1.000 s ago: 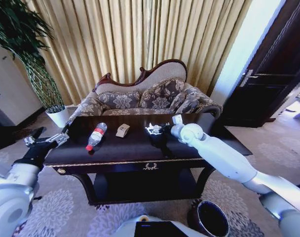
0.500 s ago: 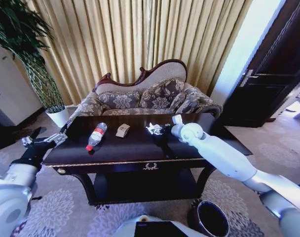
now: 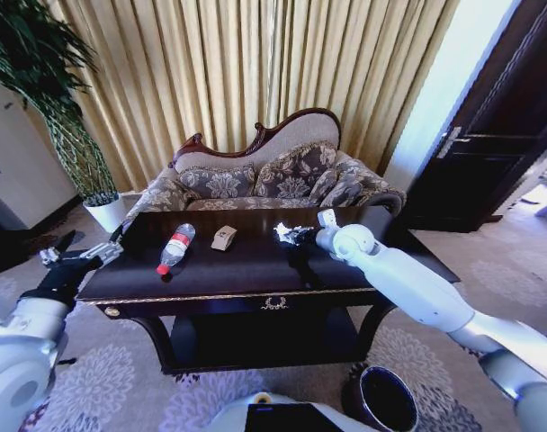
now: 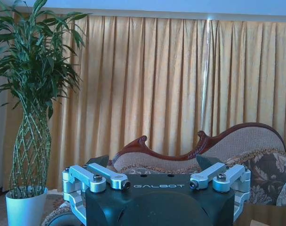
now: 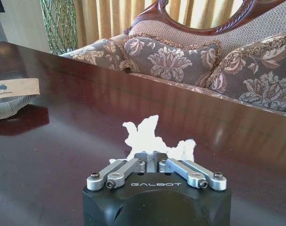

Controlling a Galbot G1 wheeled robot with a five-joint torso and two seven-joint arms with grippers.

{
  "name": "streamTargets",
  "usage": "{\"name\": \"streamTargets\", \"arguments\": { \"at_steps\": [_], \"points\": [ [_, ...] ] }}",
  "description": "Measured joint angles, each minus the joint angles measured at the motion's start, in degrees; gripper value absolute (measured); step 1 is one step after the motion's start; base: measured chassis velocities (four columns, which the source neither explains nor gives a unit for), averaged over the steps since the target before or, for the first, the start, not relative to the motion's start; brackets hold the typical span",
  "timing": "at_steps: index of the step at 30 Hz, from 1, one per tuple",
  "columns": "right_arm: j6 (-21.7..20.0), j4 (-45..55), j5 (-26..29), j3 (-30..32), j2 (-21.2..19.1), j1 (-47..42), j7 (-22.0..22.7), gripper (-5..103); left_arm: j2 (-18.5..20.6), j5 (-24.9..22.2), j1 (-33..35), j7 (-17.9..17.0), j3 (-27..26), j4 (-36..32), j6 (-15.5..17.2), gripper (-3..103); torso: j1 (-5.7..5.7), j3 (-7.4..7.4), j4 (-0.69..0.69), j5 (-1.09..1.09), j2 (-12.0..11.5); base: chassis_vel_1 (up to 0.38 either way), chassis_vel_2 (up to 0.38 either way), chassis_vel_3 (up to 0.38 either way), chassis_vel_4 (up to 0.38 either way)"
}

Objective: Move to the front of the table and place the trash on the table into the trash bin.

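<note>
Right wrist view shows the right tool (image 5: 151,162) pinched shut on the crumpled tissue (image 5: 145,139) resting on the dark worktop (image 5: 63,155); light, soft and squashy, it seems best gripped through its bunched middle.

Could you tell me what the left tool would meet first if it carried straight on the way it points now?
Probably the sofa's carved back, ahead of the left tool; depth is unclear.

table: dark glossy wooden console table (image 3: 237,270), gold emblem on drawer
bottle: clear plastic red-capped bottle (image 3: 175,247), lying flat
tissue: crumpled white tissue (image 5: 150,139), pinched in right gripper (image 5: 153,159)
scrap: small tan paper scrap (image 3: 223,238), mid-table
bin: round dark maroon trash bin (image 3: 383,398), on floor
</note>
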Motion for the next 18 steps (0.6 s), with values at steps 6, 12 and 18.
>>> {"name": "streamTargets", "arguments": {
  "at_steps": [6, 12, 18],
  "points": [
    [0.2, 0.6, 0.1, 0.7, -0.2, -0.6, 0.0, 0, 0.0, 0.0, 0.0, 0.1, 0.0, 0.0, 0.0, 100, 0.00, 0.00, 0.00, 0.00, 0.0, 0.000, 0.000, 0.000, 0.000],
    [0.3, 0.9, 0.7, 1.5, -0.7, -0.7, 0.0, 0, 0.1, 0.0, 0.0, 0.2, 0.0, 0.0, 0.0, 100, 0.00, 0.00, 0.00, 0.00, 0.0, 0.000, 0.000, 0.000, 0.000],
    [3.7, 2.1, 1.2, 3.8, -1.1, -2.1, 1.8, 0, -0.1, -0.1, -0.3, 0.0, 0.3, 0.0, 0.0, 100, 0.00, 0.00, 0.00, 0.00, 0.0, 0.000, 0.000, 0.000, 0.000]
  ]
}}
